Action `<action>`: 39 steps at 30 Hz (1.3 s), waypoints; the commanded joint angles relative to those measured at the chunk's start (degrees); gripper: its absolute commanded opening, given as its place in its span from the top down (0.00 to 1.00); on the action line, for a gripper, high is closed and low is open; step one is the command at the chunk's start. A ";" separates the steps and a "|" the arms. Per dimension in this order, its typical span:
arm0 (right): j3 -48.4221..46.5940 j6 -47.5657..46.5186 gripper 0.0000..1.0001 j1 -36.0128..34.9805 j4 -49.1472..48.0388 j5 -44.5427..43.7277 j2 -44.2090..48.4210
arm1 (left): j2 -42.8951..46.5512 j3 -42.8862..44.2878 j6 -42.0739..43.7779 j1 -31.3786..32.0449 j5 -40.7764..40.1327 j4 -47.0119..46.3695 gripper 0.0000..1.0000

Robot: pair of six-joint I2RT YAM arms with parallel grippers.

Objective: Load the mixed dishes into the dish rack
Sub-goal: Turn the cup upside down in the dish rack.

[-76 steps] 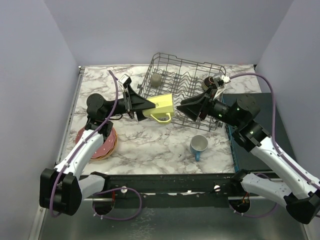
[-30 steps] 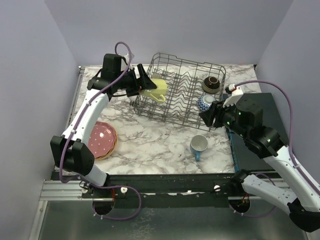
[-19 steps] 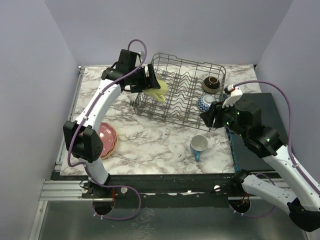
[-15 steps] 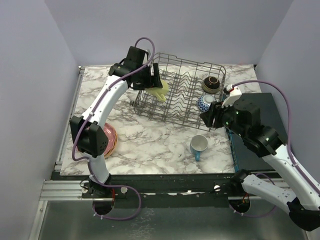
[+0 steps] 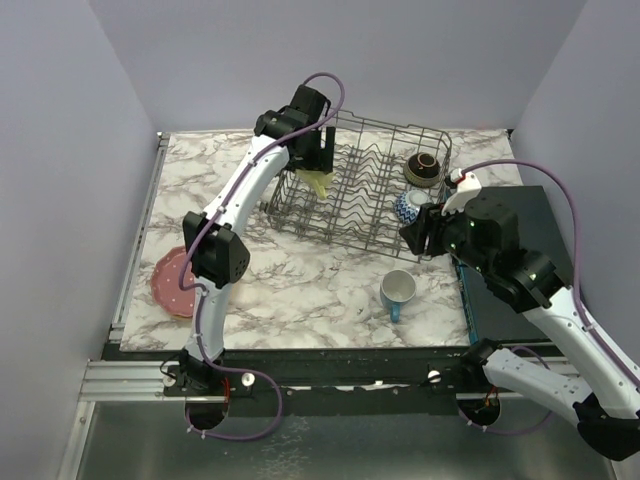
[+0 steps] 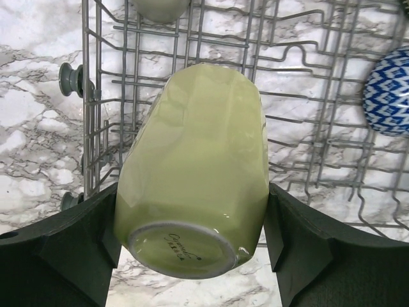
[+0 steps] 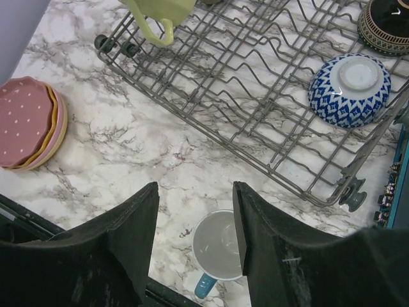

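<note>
Pale yellow mug (image 6: pixel 195 173): faceted and glossy, is pointing its base at the left wrist camera, handle hanging below, over the left end of the dish rack (image 5: pixel 372 123).
Left end effector (image 6: pixel 192 217): is clamping the mug's two sides.
Writing: script stamp on the base, too small to read.
Right end effector (image 7: pixel 193 192): jaws are standing apart, empty, above the rack's front edge.

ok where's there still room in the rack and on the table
Rack: the middle rows between the yellow mug and the patterned bowl are bare. Crowded: grey mug at the left end, dark bowl in the right corner. Table: bare marble between the plates and the blue mug.
</note>
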State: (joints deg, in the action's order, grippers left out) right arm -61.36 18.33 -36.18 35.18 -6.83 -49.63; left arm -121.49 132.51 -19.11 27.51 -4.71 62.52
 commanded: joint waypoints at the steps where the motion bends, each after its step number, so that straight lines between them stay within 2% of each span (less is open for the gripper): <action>1: -1.30 -0.88 0.44 -0.28 0.87 -1.20 -0.68 | -3.85 6.81 2.37 0.39 -5.49 3.84 1.00; 16: -0.69 -0.88 0.44 -0.24 -0.54 -0.20 -2.72 | -12.67 12.85 5.53 0.62 -10.22 4.45 1.00; 39: 0.52 -0.31 0.44 -0.29 -2.31 1.82 -5.13 | -17.73 14.83 7.81 0.60 -14.04 0.72 1.00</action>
State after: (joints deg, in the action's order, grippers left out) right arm -61.39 17.93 -36.18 34.28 -6.15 -54.37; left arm -138.19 143.83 -12.58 27.86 -15.68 66.28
